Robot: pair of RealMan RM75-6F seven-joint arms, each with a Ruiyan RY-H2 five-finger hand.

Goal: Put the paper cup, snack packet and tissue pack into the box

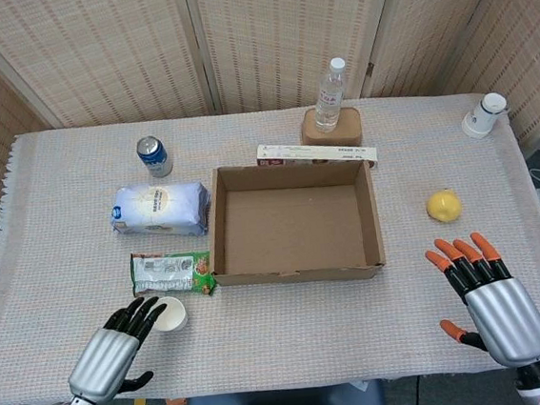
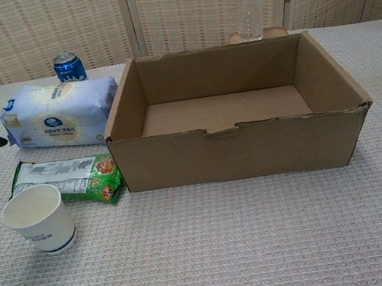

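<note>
The cup [image 1: 167,314] stands upright, mouth up, near the front edge of the surface [image 1: 285,354], toward its left side. Just behind the cup lies the snack packet [image 1: 171,272], flat, with its right end just beside the box [image 1: 299,272]. Behind the packet lies the tissue pack [image 1: 160,209], also flat and close to the left wall of the box. The box sits open near the middle of the surface and nothing is inside it, so all three things are yet to be put in. They lie in one row along its left wall, which I judge keeps each carry short.

The left hand [image 1: 113,356] is at the front edge, its fingers [image 1: 139,315] apart and holding nothing, the tips near the cup but still well above it. It seems the cup is the first thing to be taken. The right hand [image 1: 490,301] is near the front right corner, fingers spread, empty, well apart from the box.

Toward the back edge there are a can [image 1: 154,155] and a bottle [image 1: 331,94]; a yellow fruit [image 1: 444,206] lies further right, about midway back.
</note>
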